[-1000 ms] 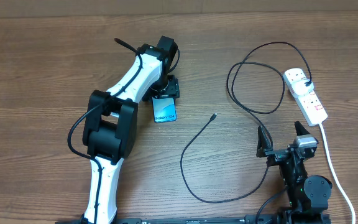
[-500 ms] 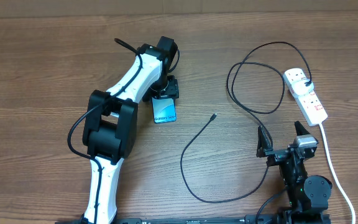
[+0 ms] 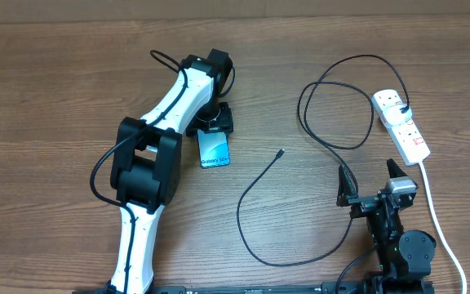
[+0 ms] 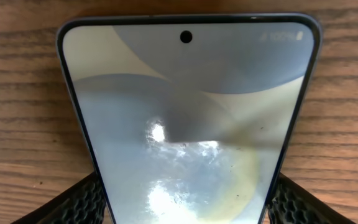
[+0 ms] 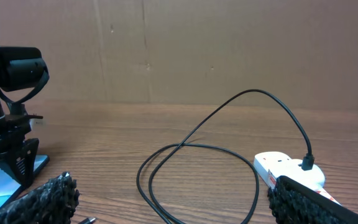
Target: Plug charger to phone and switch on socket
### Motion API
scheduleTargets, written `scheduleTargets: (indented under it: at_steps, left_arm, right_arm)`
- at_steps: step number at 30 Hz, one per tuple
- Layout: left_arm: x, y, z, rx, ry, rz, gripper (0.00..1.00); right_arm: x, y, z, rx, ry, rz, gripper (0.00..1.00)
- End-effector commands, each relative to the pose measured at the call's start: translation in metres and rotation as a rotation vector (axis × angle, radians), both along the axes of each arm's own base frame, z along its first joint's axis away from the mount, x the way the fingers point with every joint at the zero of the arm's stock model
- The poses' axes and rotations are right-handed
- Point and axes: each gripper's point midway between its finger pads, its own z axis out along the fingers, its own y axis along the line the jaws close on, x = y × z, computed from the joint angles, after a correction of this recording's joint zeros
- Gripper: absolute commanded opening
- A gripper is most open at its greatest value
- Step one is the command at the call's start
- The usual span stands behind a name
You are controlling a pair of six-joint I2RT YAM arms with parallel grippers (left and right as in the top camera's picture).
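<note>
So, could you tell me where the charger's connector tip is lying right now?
In the overhead view, the connector tip lies free on the table near the centre, right of the phone and left of the socket.

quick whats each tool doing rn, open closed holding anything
Left tool: straddles the phone at one end; whether it is clamped on it cannot be told.
Right tool: open, holding nothing.
</note>
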Motion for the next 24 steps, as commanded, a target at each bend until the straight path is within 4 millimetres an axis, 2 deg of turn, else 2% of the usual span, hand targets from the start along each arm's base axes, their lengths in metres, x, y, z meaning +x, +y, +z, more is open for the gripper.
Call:
scheduleTargets:
  at_steps: [1,12,24]
  left_arm:
    - [0.011,-0.004,0.008,-0.011,-0.027,0.006,0.69]
    - [0.02,-0.019,0.035,-0.085,-0.047,0.009,0.71]
    - [0.01,-0.054,0.047,-0.319,0.034,0.031,0.72]
  right_arm:
    - [0.0,-0.001,-0.002,-0.004,-0.005,-0.007,1.0]
    - [0.0,-0.001,-0.001,-0.004,-0.006,-0.007,1.0]
    - [0.0,-0.001,-0.001,-0.004,-0.006,-0.007,1.0]
